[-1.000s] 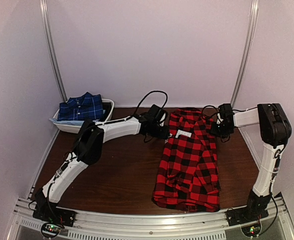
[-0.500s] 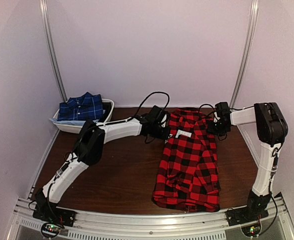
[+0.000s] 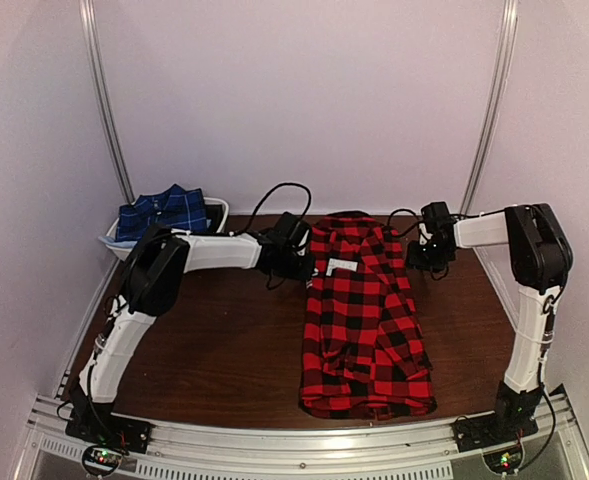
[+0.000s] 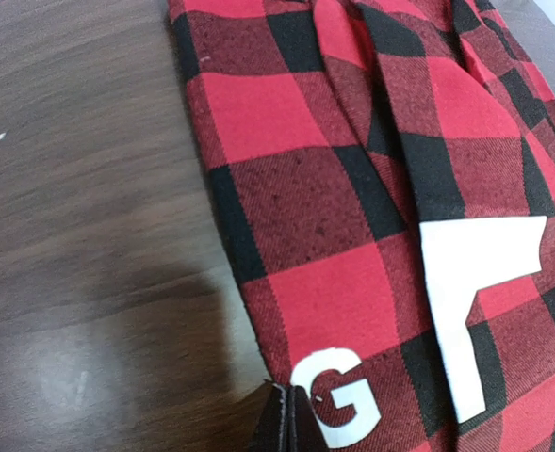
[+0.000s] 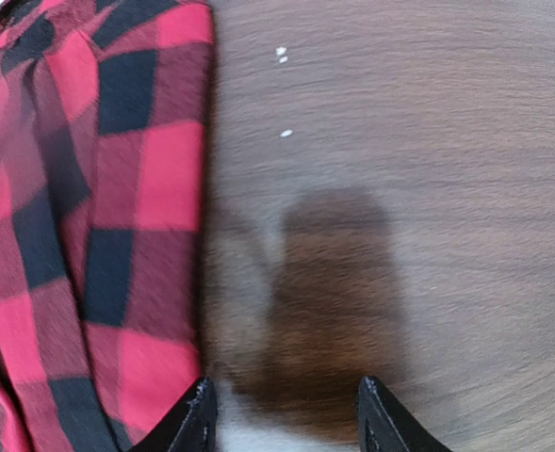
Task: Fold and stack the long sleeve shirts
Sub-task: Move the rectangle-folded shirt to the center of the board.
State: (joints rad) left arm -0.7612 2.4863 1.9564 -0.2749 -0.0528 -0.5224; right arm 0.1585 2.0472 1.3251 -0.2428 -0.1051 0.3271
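Observation:
The red-and-black checked shirt (image 3: 364, 320) lies lengthwise on the brown table (image 3: 224, 340), collar end toward the back. Its white block letters show in the left wrist view (image 4: 338, 395). My left gripper (image 3: 292, 256) is shut on the shirt's left edge beside the letter G, the jaws pressed together (image 4: 291, 419). My right gripper (image 3: 429, 250) is open over bare wood (image 5: 282, 414), just right of the shirt's right edge (image 5: 117, 235). The navy blue shirt (image 3: 162, 213) lies folded in a white basket at the back left.
The white basket (image 3: 217, 213) stands against the back wall at the left. White walls close in the table on three sides. A metal rail (image 3: 304, 440) with both arm bases runs along the near edge.
Both grippers have moved left. The red-and-black shirt has slid left with the left gripper and looks straighter.

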